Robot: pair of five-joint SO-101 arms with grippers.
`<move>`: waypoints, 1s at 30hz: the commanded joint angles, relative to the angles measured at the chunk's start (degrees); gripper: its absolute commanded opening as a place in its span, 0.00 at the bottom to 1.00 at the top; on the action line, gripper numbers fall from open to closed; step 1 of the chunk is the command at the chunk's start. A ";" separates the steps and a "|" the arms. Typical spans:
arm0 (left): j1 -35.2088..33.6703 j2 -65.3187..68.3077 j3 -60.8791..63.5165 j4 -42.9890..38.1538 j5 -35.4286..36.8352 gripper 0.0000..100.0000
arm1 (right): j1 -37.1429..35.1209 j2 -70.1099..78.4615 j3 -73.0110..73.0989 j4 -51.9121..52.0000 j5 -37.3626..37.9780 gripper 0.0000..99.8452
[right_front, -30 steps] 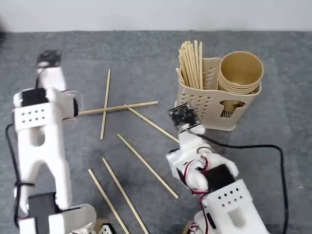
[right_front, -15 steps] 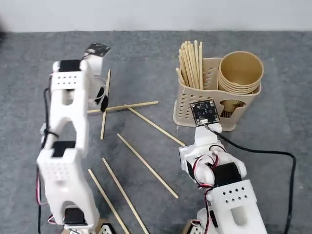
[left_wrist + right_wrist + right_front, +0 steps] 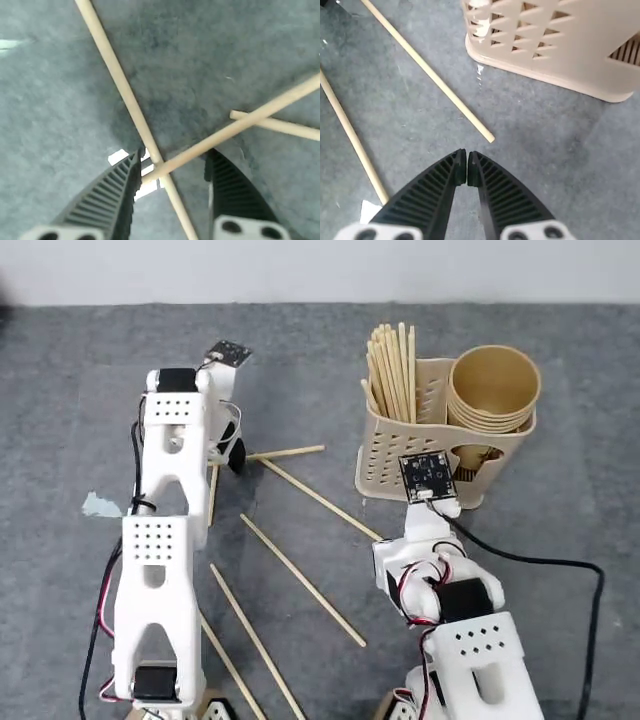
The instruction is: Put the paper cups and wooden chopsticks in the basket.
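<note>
Picking one stick out of a crossed pair

Finds the left gripper [image 3: 175,152] low over the grey felt tabletop [image 3: 300,350], jaws apart and straddling the spot where a long pale wooden chopstick [image 3: 120,85] crosses a second chopstick [image 3: 260,107]. Looks best to shift off the crossing along one stick before closing, so as to clamp that one alone; closing right here probably pinches both or flicks one away. Worth lowering until the tips nearly meet the felt, set across the stick rather than along it. Shows a third stick [image 3: 280,127] just beside the crossing, outside the jaws. Leaves the right gripper [image 3: 467,152] with jaws together on nothing, near the beige slotted plastic basket [image 3: 545,50], a loose chopstick end [image 3: 487,136] just ahead. Already in the basket: stacked tan paper cups [image 3: 495,390] and a bundle of chopsticks [image 3: 392,365].
</note>
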 commanded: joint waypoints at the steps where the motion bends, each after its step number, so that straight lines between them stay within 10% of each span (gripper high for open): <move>1: -0.53 0.26 -2.77 1.23 0.09 0.20 | 0.48 -1.19 -0.44 -1.63 -0.35 0.02; 10: 0.18 2.02 -2.59 1.23 -0.09 0.01 | 0.66 -1.19 -0.44 -1.63 -0.62 0.02; 30: 0.62 -31.03 12.79 1.23 5.01 0.01 | 0.66 -1.19 -0.44 -1.27 -0.35 0.02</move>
